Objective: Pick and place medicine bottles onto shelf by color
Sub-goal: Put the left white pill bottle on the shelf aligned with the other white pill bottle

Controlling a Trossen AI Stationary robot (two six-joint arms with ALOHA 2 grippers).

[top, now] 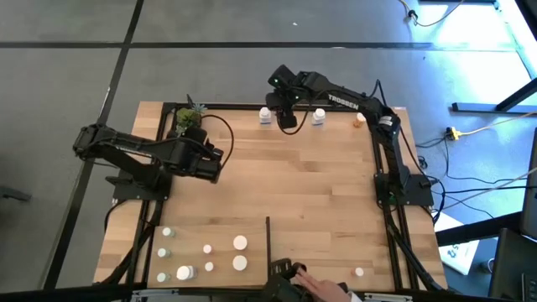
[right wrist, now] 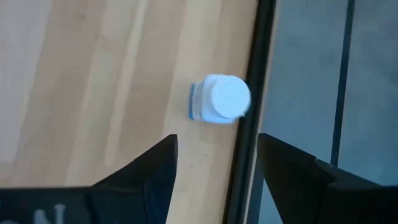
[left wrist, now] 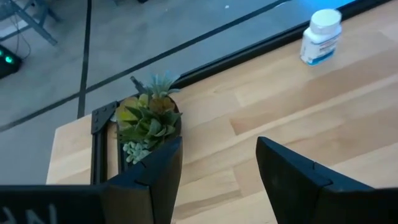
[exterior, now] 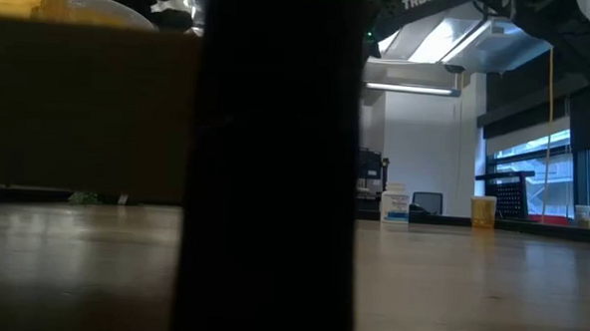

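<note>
Bottle by the right gripper: white medicine bottle (right wrist: 219, 99), standing upright at the far edge of the shelf (top: 319, 193), just beside the black frame bar (right wrist: 249, 106).
Appearance: round white cap, white body with a blue-printed label; much smaller than the gripper.
Right gripper (top: 288, 117): hangs at the far edge between 2 white bottles, one to its left (top: 265, 115) and one to its right (top: 319, 116); jaws stand apart with nothing between them, the bottle clear of both fingers in the right wrist view.
Step judged: release of a white bottle into the far row, or a reach for one; which of the 2 it faces cannot be told.
Doing it well: lift straight up with jaws wide so neither finger clips the cap; the bottle sits close to the bar and would tip easily.
Orange bottle (top: 359, 119): far right, apart from the white pair.
Remaining bottles: a cluster at the near left (top: 205, 256), pale green ones (top: 166, 232) leftmost; 1 small one near right (top: 359, 272).
Left gripper (top: 216, 164): waits near the potted plant (top: 190, 117), jaws apart, empty.
Person's hand (top: 323, 289): at the near edge by the divider strip (top: 268, 239).
</note>
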